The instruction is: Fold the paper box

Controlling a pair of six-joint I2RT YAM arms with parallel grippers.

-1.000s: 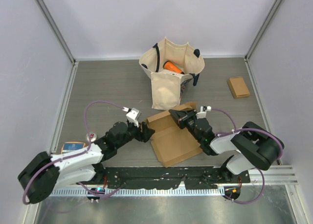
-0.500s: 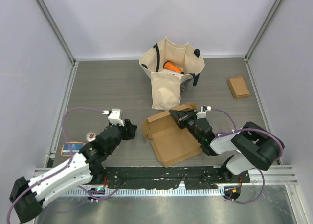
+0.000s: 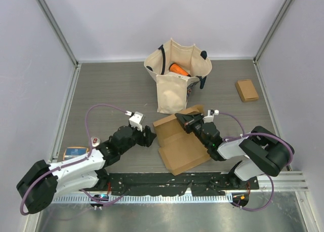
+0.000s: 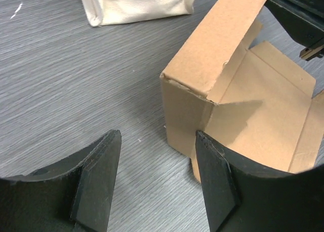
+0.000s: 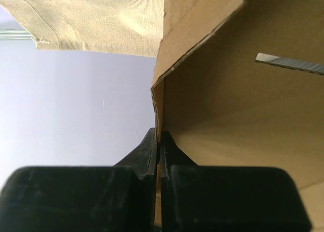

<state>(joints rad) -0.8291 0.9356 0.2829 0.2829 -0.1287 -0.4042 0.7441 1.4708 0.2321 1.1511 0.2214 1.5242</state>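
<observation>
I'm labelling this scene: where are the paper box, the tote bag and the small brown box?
paper box (image 3: 185, 152): top external view, flat base panel.
tote bag (image 3: 171, 92): top external view, front cloth face.
small brown box (image 3: 246, 90): top external view, top face.

Both arms reach low and inward, toward each other.

The left arm (image 3: 76, 167) stretches forward and to the right with its wrist low, and the left gripper (image 3: 147, 137) points rightward, its fingers (image 4: 98, 181) spread wide apart. The right arm (image 3: 253, 153) folds back at the elbow and reaches leftward. The right gripper (image 3: 181, 119) has its fingers (image 5: 151, 147) pressed together on a wall of the paper box (image 3: 179, 148).
</observation>
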